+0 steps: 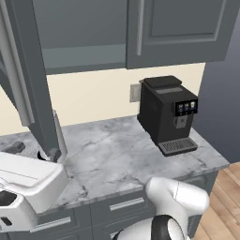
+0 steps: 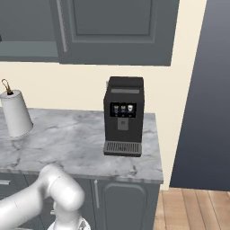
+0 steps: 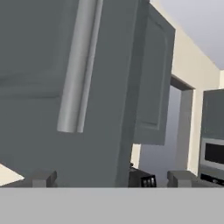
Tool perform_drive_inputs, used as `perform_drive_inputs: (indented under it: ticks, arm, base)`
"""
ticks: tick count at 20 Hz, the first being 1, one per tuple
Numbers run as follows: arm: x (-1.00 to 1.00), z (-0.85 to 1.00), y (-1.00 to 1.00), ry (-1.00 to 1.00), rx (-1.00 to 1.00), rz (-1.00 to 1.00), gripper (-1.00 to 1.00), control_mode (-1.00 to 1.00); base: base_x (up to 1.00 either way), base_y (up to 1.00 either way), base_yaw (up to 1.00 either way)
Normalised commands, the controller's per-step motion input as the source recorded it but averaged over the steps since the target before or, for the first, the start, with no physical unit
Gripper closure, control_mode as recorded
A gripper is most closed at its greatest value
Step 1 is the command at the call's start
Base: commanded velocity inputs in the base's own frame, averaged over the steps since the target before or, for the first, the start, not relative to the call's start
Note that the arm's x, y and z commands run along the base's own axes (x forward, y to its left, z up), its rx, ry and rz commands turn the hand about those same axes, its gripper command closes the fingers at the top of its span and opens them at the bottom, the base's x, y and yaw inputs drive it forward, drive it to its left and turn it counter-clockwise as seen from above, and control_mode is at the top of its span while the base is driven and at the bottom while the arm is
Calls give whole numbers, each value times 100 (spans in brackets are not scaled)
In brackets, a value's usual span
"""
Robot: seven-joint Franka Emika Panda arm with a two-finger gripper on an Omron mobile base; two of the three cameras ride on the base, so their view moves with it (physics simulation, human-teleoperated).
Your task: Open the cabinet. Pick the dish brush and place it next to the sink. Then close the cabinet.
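Just ahead of the gripper [image 3: 109,178], whose jaws stand wide apart and empty, hangs the cabinet [image 3: 39,87] door with its silver bar handle [image 3: 78,65]. Right base view adds a paper-towel roll [image 2: 15,113] on the marble surface [image 2: 67,143]; coffee machine [image 1: 168,112] stands beyond. No writing is legible.

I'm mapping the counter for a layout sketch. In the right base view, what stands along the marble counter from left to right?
Paper-towel roll at the left edge → bare stretch of marble counter → black coffee machine near the counter's right end → dark tall panel past the counter.
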Motion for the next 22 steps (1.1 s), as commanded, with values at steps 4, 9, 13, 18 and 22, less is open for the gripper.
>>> perform_drive_inputs:
  ticks: [4, 9, 13, 18, 22]
  arm:
    - [70, -22, 67, -3, 0, -22, -100, -100]
    - [34, -5, 54, -3, 0, -23, -100, -100]
    - [22, 0, 7, -4, 0, -23, -100, -100]
    - [40, 0, -14, -4, 0, -18, -100, -100]
    - [55, 0, -61, 0, 0, -1, -100, -100]
  base:
    - [0, 0, 0]
    - [0, 0, 0]
    - [0, 0, 0]
    - [0, 0, 0]
    - [0, 0, 0]
